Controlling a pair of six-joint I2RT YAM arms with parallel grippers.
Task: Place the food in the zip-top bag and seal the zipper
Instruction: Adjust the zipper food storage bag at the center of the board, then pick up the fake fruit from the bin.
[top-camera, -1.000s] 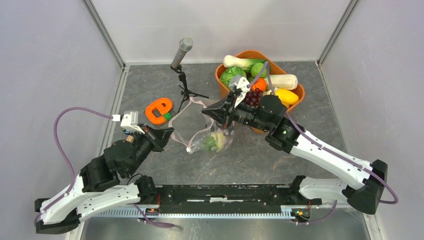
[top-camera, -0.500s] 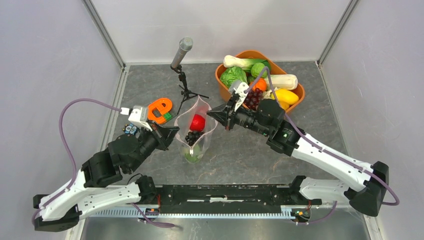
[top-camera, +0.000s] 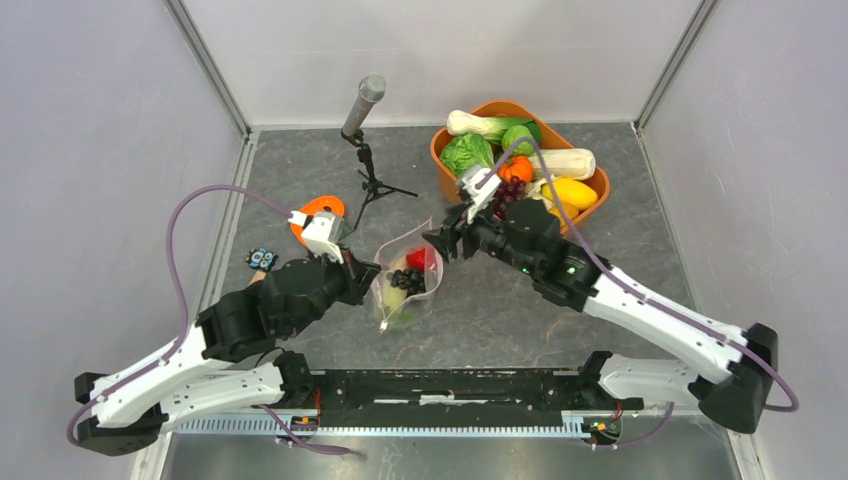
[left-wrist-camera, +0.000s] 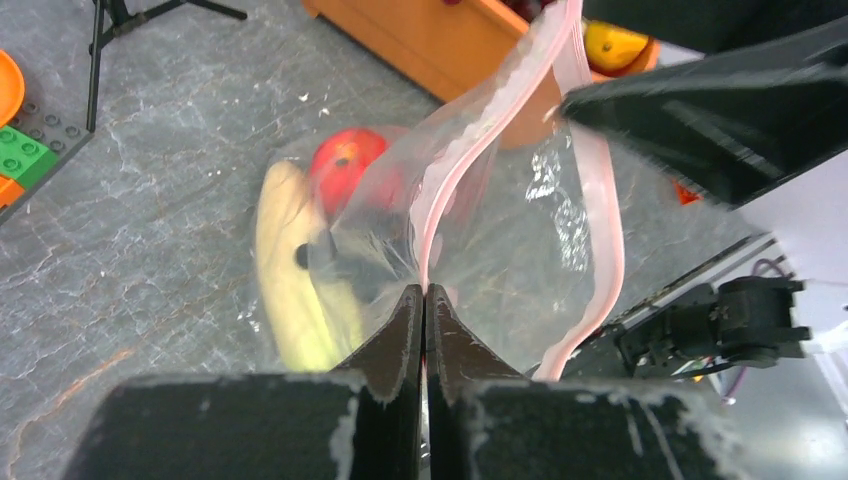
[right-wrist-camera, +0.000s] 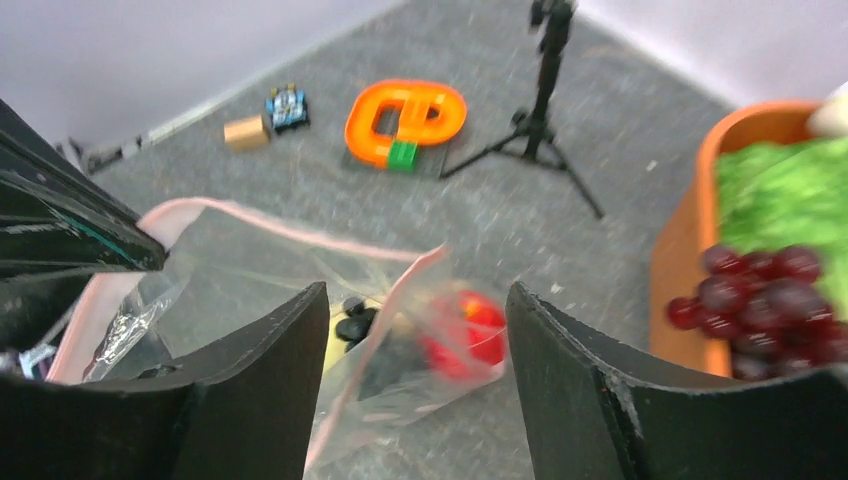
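Zip-top bag: sits on the bench at the centre of the overhead view, between the two hands, with its mouth gaping.
Food inside: a red piece, a pale yellow piece and a dark grape bunch show through the clear plastic.
Zipper: in the left wrist view the pinkish strip runs as two strands well apart, so nothing is pressed shut.
Left hand: clenched on the bag's rim at the bottom centre of its own view, and the strip passes straight between the closed fingertips.
Right hand: released, fingers spread wide, with the open mouth below and between them. It grips nothing visible, and I cannot tell whether a fingertip brushes the far strand.
Orange tub: in the upper right of the overhead view, just behind the right hand. It holds more food: leafy greens, orange and yellow pieces, pale long ones and a second bunch of grapes.
Done, by my reading: several pieces are bagged, and one side of the mouth is pinned.
Left to do: load any further pieces the task wants from the tub, then bring the two strands together and press along them to seal. The sealing has not begun.
Bystanders: a microphone stand and an orange toy sit in the upper left, apart from the bag.
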